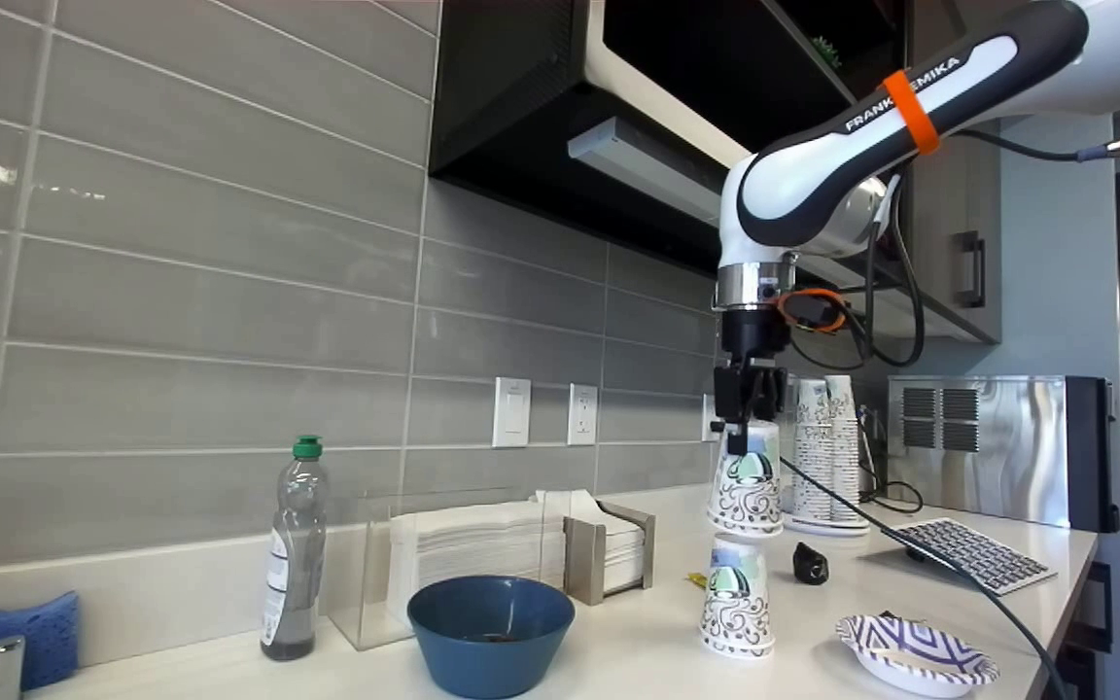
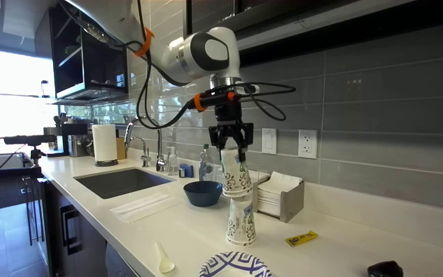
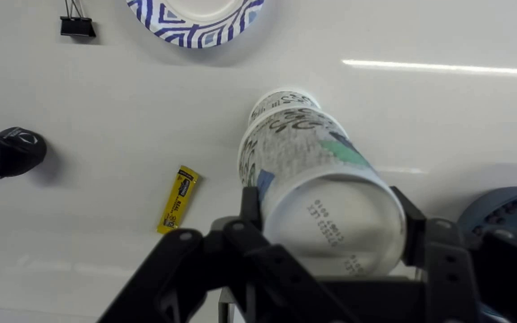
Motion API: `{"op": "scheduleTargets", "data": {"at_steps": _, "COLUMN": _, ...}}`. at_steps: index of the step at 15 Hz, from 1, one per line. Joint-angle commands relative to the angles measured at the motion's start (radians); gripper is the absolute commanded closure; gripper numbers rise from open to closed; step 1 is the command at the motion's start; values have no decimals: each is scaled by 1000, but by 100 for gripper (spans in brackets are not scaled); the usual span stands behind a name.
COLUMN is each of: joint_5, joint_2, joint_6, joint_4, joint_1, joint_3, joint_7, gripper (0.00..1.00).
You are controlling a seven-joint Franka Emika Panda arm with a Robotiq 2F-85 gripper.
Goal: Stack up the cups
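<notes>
Two white paper cups with blue-green print and dark swirls are upside down, one above the other. The lower cup (image 1: 737,598) stands on the counter; it also shows in an exterior view (image 2: 241,225). The upper cup (image 1: 747,491), tilted slightly in an exterior view (image 2: 236,177), is directly over it, rim at the lower cup's top. I cannot tell whether they touch. My gripper (image 2: 232,155) is shut on the upper cup near its narrow base. In the wrist view the fingers (image 3: 330,215) press both sides of this cup (image 3: 303,152), which hides most of the lower cup (image 3: 281,102).
A blue bowl (image 1: 490,642), napkin holder (image 2: 292,202) and soap bottle (image 1: 293,564) stand near the wall. A patterned dish (image 1: 915,651), black item (image 1: 810,564), yellow packet (image 2: 301,238) and white spoon (image 2: 164,261) lie around. Tall cup stacks (image 1: 827,452) stand behind. A sink (image 2: 121,182) lies farther off.
</notes>
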Motion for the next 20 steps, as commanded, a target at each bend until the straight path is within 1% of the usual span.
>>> {"op": "scheduleTargets", "data": {"at_steps": 1, "joint_5": 11, "joint_2": 38, "joint_6": 13, "joint_4": 33, "joint_1": -8, "joint_3": -3, "joint_7": -34, "gripper": 57}}
{"op": "scheduleTargets", "data": {"at_steps": 11, "joint_5": 27, "joint_2": 90, "joint_6": 70, "joint_4": 22, "joint_1": -12, "joint_3": -6, "joint_7": -60, "gripper": 57}}
{"op": "scheduleTargets", "data": {"at_steps": 15, "joint_5": 58, "joint_2": 122, "joint_6": 91, "joint_4": 9, "joint_1": -11, "joint_3": -2, "joint_7": -75, "gripper": 57}}
{"op": "scheduleTargets", "data": {"at_steps": 20, "joint_5": 110, "joint_2": 147, "joint_6": 114, "joint_4": 4, "joint_1": 3, "joint_3": 22, "joint_7": -92, "gripper": 57}}
